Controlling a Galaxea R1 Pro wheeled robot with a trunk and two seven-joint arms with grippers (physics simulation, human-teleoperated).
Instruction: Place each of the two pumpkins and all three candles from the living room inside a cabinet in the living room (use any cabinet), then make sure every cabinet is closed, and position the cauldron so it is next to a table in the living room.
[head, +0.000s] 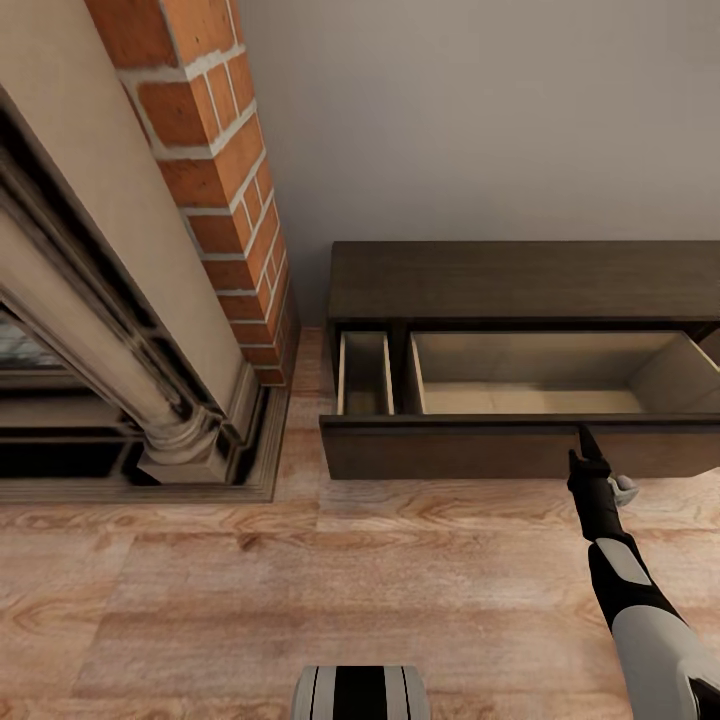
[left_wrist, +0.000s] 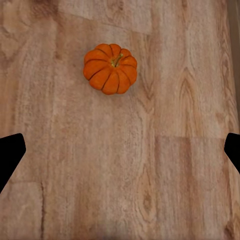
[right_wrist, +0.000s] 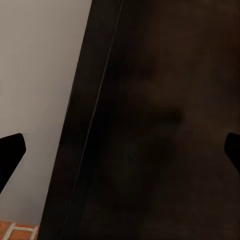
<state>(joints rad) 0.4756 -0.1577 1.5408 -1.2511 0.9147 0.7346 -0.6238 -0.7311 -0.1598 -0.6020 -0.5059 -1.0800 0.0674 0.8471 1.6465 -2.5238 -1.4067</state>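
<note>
A small ribbed orange pumpkin with a short stem lies on the wooden floor in the left wrist view, beyond my left gripper, which hangs above the planks, open and holding nothing. The long dark-brown cabinet stands against the grey wall. Its wide drawer is pulled out and shows a pale beige inside with nothing visible in it. My right gripper reaches to the drawer's dark front panel. In the right wrist view the right gripper is open over a dark cabinet surface. No candles are in view.
A stone fireplace surround and a red brick column stand left of the cabinet. A narrow pulled-out compartment sits beside the wide drawer. Wooden floor spreads in front, with my base at the near edge.
</note>
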